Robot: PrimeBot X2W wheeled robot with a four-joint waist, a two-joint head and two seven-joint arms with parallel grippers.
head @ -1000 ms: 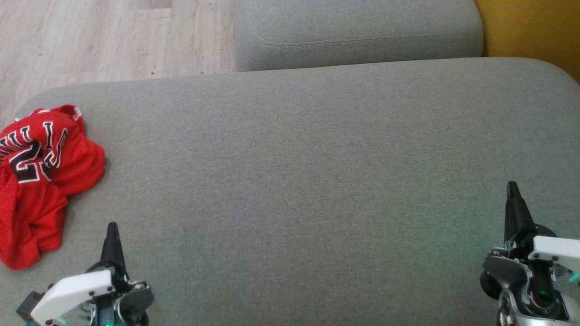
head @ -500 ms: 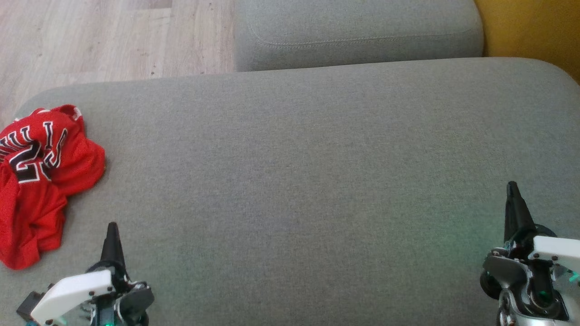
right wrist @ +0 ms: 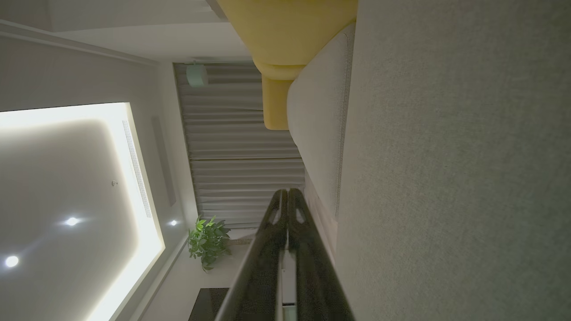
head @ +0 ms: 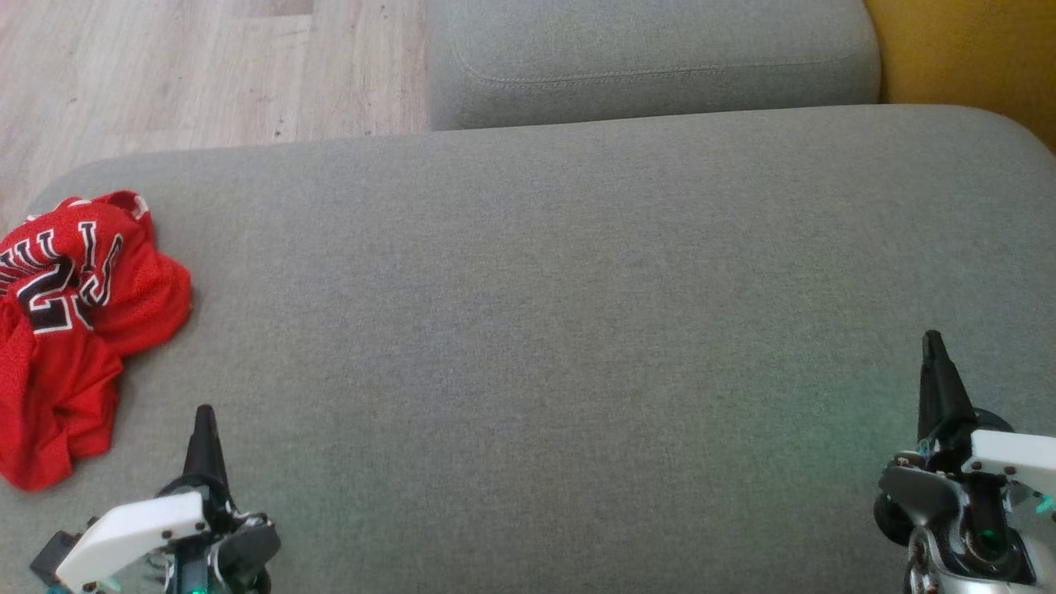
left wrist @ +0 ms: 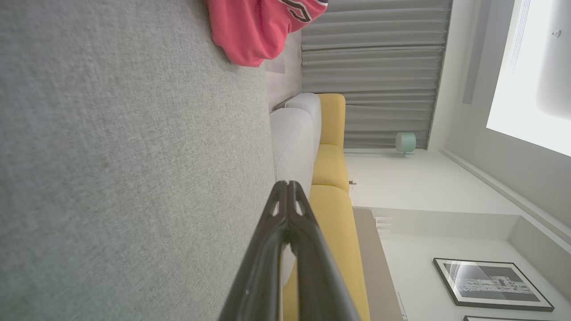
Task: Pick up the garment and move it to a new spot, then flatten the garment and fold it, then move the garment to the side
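Note:
A crumpled red jersey (head: pixel 70 330) with black and white lettering lies in a heap at the far left of the grey cushion (head: pixel 544 330); its edge (left wrist: pixel 254 31) also shows at the top of the left wrist view. My left gripper (head: pixel 203 421) hovers at the lower left, a short way right of the jersey and apart from it, fingers pressed together and empty (left wrist: pixel 287 187). At the lower right my right gripper (head: pixel 932 345) is also shut on nothing (right wrist: pixel 286 194), far from the garment.
A second grey cushion (head: pixel 652 62) lies beyond the far edge, with a yellow seat (head: pixel 973 58) at the top right. Wooden floor (head: pixel 165 66) shows at the top left, past the cushion's left corner. The broad grey surface stretches between both grippers.

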